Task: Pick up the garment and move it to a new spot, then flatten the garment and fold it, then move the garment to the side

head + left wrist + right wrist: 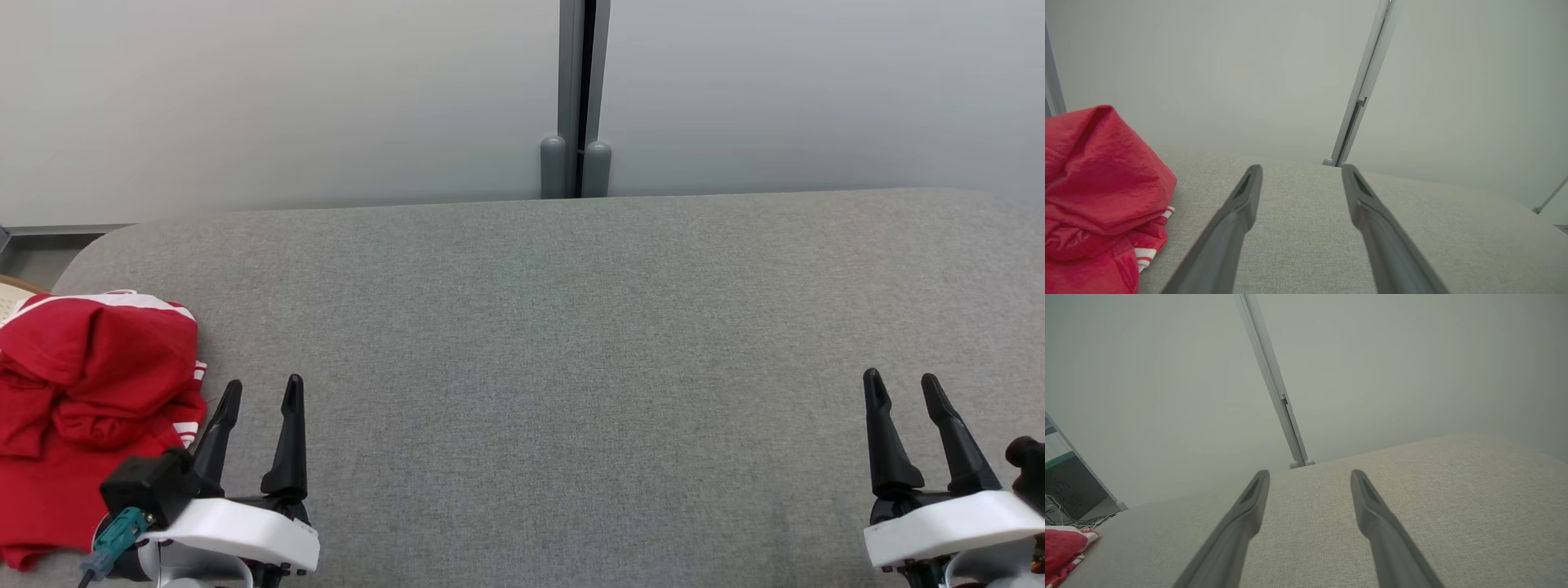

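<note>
The garment (90,392) is red with white stripes and lies crumpled at the left end of the grey fabric-covered table (571,343). My left gripper (263,388) is open just to the right of it, with nothing between its fingers. In the left wrist view the garment (1098,196) bulges up at the left, apart from the left gripper (1300,167). My right gripper (902,380) stands open at the lower right, far from the cloth. The right wrist view has the right gripper (1310,471) over bare fabric and a bit of the garment (1063,545) at the far left.
A pale wall (286,98) rises behind the table, split by a grey vertical post (575,98). The table's left corner (98,245) is rounded. Cables and a dark panel (1069,494) lie beyond the left edge.
</note>
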Robot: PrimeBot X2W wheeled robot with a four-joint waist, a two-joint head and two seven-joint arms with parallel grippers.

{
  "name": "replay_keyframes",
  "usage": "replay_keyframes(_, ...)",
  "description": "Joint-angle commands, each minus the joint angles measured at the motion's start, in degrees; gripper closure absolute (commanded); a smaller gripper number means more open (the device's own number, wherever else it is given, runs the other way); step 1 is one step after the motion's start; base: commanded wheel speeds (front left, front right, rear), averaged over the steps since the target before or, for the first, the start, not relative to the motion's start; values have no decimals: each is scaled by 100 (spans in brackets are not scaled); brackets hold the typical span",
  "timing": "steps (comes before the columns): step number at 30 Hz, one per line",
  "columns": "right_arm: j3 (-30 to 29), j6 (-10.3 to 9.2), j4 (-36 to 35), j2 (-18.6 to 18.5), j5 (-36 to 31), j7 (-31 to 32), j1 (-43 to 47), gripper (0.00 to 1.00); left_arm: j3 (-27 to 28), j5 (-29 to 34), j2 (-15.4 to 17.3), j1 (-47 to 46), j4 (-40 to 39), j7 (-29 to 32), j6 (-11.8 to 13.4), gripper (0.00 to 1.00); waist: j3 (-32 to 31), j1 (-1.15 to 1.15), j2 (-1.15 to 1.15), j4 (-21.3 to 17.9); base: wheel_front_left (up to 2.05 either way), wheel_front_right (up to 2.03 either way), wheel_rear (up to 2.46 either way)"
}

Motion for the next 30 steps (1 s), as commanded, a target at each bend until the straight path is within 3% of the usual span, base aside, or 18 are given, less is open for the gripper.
replay_keyframes(1, 24, 0, -29, -39, -124, -71, 34, 0, 12, 138, 53, 7, -7, -37, 25, 0, 0, 0, 0, 3, 0, 0, 0)
replay_keyframes(30, -19, 0, 11, 26, -985, -367, 134, 0, 37, 1244, -24, 20, 271, -359, 1, 0, 26, 0, 0, 58, 0, 0, 0)
